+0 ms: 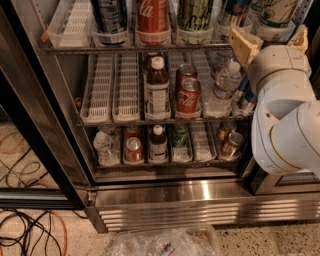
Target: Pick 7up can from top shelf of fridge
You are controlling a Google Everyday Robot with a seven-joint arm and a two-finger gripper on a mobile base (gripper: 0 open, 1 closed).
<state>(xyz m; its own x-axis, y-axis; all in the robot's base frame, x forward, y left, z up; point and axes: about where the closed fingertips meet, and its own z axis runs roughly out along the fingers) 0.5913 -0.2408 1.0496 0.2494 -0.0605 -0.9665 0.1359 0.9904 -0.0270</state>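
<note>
The fridge (175,196) stands open in front of me. Its top shelf (75,49) carries lane trays holding a dark blue can (110,14), a red Coca-Cola can (152,15), a dark green-and-yellow can (195,14) and another can (234,12). The 7up can (276,11), whitish with green lettering, stands at the far right; its top is cut off by the frame edge. My gripper (272,41) is open just below and in front of the 7up can. Its tan fingers (242,44) are spread to either side of the can's tray and do not touch the can.
The middle rack holds a brown bottle (157,92), two red cans (187,95) and a water bottle (223,85). The low rack holds more cans and bottles. My white arm (285,125) covers the fridge's right side. The dark door frame (35,115), floor cables (30,230) and a plastic bag (165,242) lie left and below.
</note>
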